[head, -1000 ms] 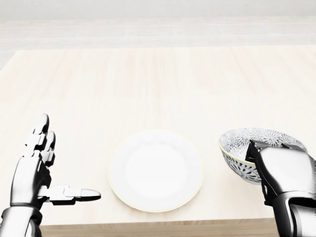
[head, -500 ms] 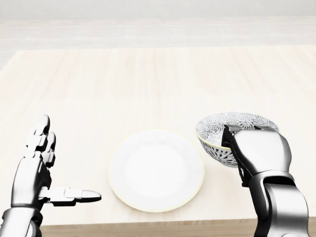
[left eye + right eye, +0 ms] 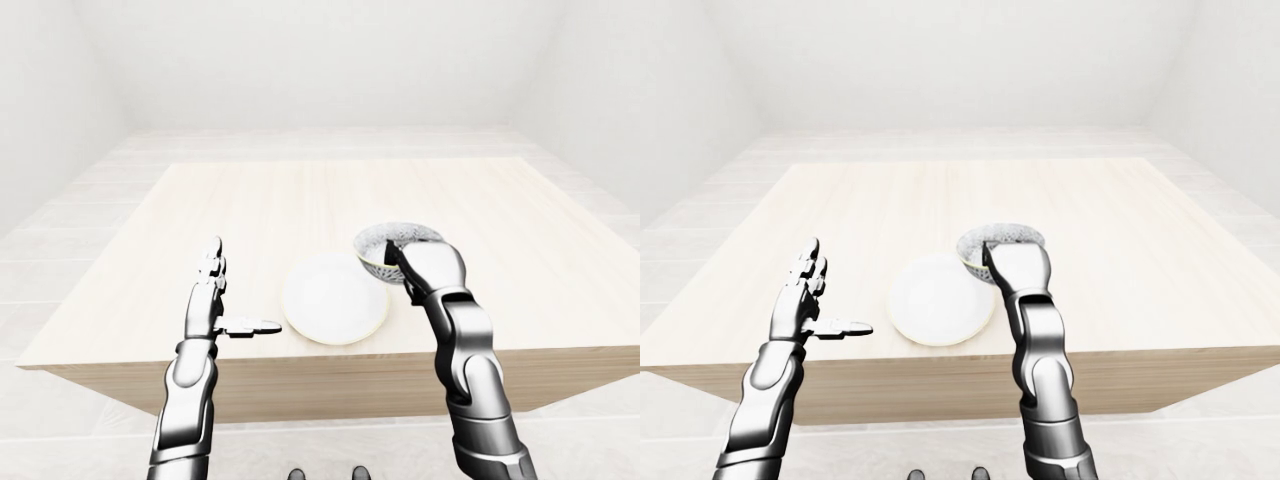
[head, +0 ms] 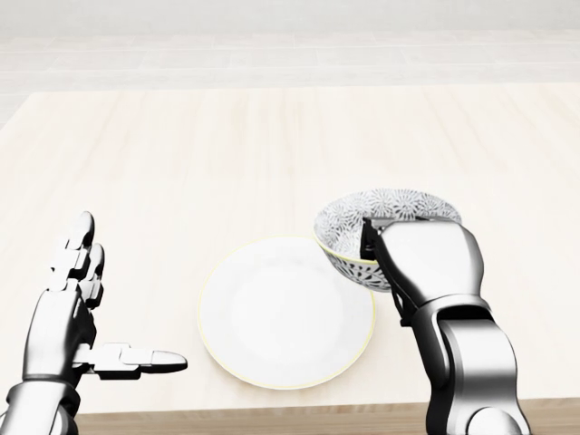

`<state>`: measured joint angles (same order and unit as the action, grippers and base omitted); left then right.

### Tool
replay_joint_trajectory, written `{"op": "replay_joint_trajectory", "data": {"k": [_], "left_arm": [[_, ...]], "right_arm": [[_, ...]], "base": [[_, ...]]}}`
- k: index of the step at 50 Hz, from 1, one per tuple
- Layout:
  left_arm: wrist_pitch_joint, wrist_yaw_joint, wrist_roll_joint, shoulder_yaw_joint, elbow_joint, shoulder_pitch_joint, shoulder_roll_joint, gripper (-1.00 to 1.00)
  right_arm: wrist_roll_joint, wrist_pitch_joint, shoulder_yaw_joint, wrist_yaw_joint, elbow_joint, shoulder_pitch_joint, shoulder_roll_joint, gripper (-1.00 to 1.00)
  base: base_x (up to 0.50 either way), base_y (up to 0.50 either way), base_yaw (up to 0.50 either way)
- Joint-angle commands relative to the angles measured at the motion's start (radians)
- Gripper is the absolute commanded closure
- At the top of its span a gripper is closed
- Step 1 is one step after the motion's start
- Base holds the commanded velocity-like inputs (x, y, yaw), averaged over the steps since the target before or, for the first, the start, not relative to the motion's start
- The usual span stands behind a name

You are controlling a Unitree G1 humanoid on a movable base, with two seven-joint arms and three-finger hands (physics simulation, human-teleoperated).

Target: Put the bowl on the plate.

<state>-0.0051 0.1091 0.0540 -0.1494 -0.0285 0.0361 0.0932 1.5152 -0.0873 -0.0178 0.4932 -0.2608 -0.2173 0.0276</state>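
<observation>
A white plate (image 4: 285,313) lies on the wooden table (image 4: 227,154) near its bottom edge in the head view. A patterned grey-and-white bowl (image 4: 381,222) is held over the plate's upper right rim. My right hand (image 4: 399,263) is shut on the bowl's near wall, and its palm hides that side. My left hand (image 4: 91,317) stands open to the left of the plate, fingers up and thumb pointing at the plate, holding nothing.
The table's near edge (image 3: 330,360) runs just below the plate, with pale floor (image 3: 70,220) around the table. Nothing else stands on the table top.
My right hand has carried the bowl leftward, from the plate's right to over its right rim. The left hand has stayed put.
</observation>
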Motion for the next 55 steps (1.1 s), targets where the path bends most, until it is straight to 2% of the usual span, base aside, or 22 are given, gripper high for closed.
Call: {"op": "replay_joint_trajectory", "data": {"k": [1, 6, 20, 39, 50, 55], "left_arm": [[-0.010, 0.001, 0.001, -0.003, 0.024, 0.010, 0.004, -1.00], [-0.013, 0.001, -0.002, -0.006, 0.031, 0.014, 0.007, -1.00], [-0.001, 0.001, -0.003, -0.010, 0.008, 0.007, 0.008, -1.00], [-0.014, -0.004, -0.008, -0.012, 0.062, 0.037, 0.016, -1.00], [-0.033, -0.006, -0.009, -0.014, 0.090, 0.043, 0.021, -1.00], [-0.031, -0.003, -0.013, -0.017, 0.085, 0.039, 0.023, -1.00]], "right_arm": [[0.010, 0.000, -0.033, -0.031, 0.009, -0.032, -0.028, 0.51], [0.000, 0.000, -0.037, -0.054, 0.035, -0.060, -0.034, 0.49], [-0.023, 0.000, -0.079, -0.079, 0.056, -0.071, -0.061, 0.42], [-0.030, 0.000, -0.132, -0.124, 0.087, -0.055, -0.102, 0.42], [-0.062, 0.000, -0.157, -0.155, 0.139, -0.070, -0.128, 0.38], [-0.078, 0.000, -0.162, -0.173, 0.166, -0.077, -0.135, 0.38]], "base": [[0.00, 0.00, 0.00], [0.00, 0.00, 0.00], [0.00, 0.00, 0.00], [0.00, 0.00, 0.00], [0.00, 0.00, 0.00], [0.00, 0.00, 0.00]]}}
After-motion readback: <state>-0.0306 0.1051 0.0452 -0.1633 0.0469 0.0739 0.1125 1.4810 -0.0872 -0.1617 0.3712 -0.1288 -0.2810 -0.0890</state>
